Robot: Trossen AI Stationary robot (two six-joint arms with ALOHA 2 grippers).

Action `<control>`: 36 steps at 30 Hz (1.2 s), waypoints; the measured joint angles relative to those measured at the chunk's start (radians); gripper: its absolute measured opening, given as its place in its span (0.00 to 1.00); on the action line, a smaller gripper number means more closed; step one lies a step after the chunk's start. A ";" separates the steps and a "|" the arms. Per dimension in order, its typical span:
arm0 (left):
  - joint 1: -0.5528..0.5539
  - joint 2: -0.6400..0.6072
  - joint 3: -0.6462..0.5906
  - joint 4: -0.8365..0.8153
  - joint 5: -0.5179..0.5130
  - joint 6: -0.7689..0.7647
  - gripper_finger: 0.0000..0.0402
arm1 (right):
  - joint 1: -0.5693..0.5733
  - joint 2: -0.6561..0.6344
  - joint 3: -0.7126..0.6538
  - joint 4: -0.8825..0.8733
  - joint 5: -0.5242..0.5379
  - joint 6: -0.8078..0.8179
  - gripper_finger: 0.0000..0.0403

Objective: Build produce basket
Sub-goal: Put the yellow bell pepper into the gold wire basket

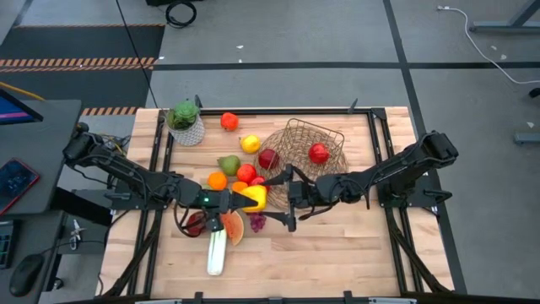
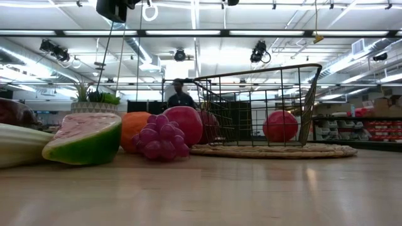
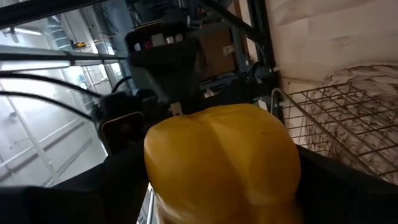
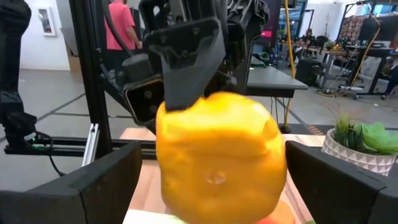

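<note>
Currently a yellow pepper (image 1: 254, 198) is clamped in the left gripper (image 1: 245, 199) at frame centre, facing the right gripper (image 1: 284, 201) with fingers spread wide; for a clean handover toward the basket (image 1: 305, 145) above, release should be delayed until those fingers are closed.

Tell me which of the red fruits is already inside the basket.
The red apple sitting alone in the basket, on its right-arm side. The other red fruits lie outside its mesh walls: one at the woven rim, others among the loose produce on the table.
</note>
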 joint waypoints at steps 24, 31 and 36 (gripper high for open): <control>0.012 0.000 0.000 0.007 0.015 0.045 0.82 | -0.035 0.113 0.088 0.056 -0.026 -0.118 0.84; 0.012 0.002 0.000 -0.006 0.009 -0.034 0.82 | -0.040 0.112 0.090 0.023 -0.050 -0.064 0.79; 0.016 0.002 0.000 -0.008 0.011 -0.076 0.88 | -0.047 0.112 0.090 0.016 -0.060 -0.045 0.78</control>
